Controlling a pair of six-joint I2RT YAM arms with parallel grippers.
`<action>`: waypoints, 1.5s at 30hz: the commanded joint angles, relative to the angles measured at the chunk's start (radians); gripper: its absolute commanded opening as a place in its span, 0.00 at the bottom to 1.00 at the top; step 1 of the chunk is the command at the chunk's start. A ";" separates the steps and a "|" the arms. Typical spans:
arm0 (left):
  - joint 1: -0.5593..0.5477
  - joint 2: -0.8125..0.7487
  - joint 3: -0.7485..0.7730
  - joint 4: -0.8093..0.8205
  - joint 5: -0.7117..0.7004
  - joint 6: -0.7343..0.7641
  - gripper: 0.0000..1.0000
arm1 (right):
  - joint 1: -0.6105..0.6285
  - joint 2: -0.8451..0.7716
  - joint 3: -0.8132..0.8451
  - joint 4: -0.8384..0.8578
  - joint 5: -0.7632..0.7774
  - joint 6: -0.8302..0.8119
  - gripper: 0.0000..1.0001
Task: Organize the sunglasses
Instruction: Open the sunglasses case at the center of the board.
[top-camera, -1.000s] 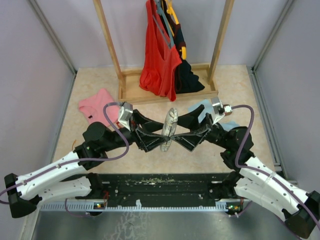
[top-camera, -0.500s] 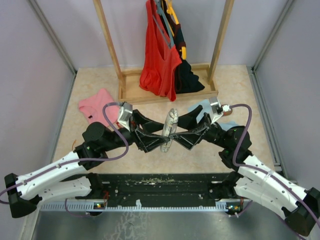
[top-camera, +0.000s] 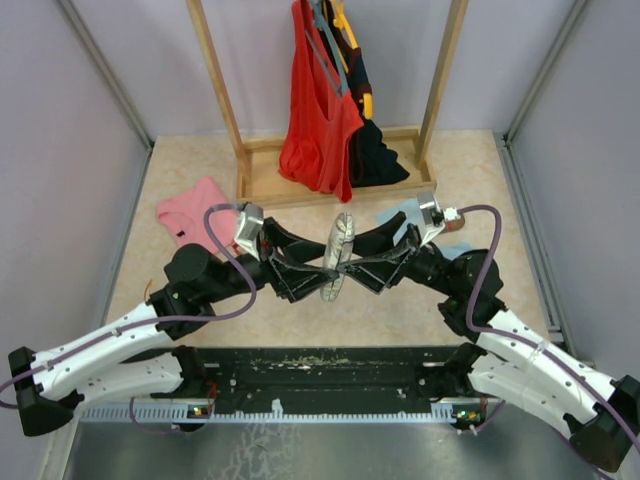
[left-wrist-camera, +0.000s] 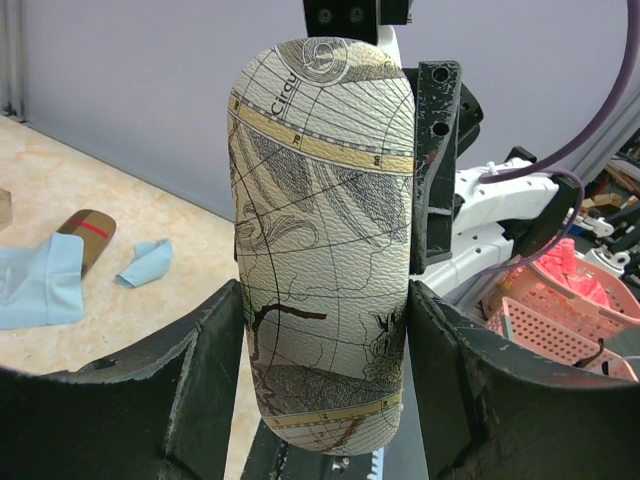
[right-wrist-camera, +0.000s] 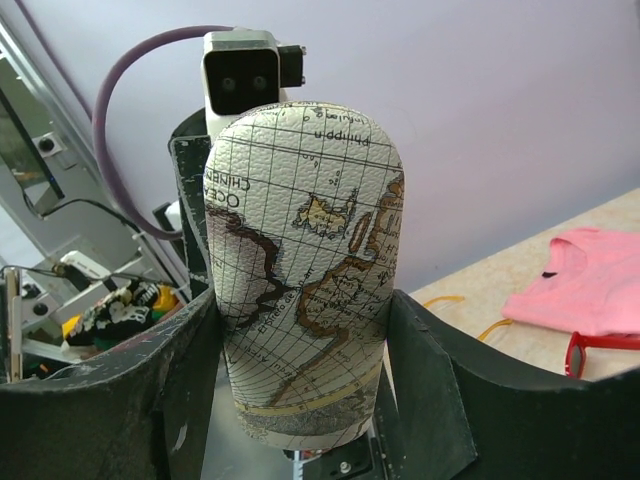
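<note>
Clamping the map-print case (left-wrist-camera: 318, 190), left pincer (left-wrist-camera: 322, 345) and right pincer (right-wrist-camera: 300, 345); only right wrist shows the sunglasses (right-wrist-camera: 605, 342).

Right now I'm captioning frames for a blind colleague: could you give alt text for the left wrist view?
A map-print glasses case stands upright, gripped between the black fingers of the left gripper. Beyond, at left, a light blue cloth and a brown case with a red stripe lie on the table.

The beige marbled tabletop (top-camera: 190, 165) bore a wooden rack base (top-camera: 290, 192) at twelve o'clock. At ten lay a pink shirt (top-camera: 195, 212), with red sunglasses (right-wrist-camera: 605, 343) just beside it. At two lay a light blue cloth (left-wrist-camera: 35, 285) and a brown case (left-wrist-camera: 85, 232).
</note>
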 joint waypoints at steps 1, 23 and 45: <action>0.001 -0.008 0.044 -0.036 -0.056 0.072 0.00 | 0.011 -0.005 0.073 -0.103 0.087 -0.061 0.25; -0.024 0.142 0.195 -0.311 -0.523 0.280 0.00 | 0.038 0.206 0.331 -0.767 0.617 -0.201 0.00; -0.023 -0.050 0.106 -0.382 -0.509 0.183 0.85 | 0.040 0.101 0.185 -0.633 0.532 -0.365 0.00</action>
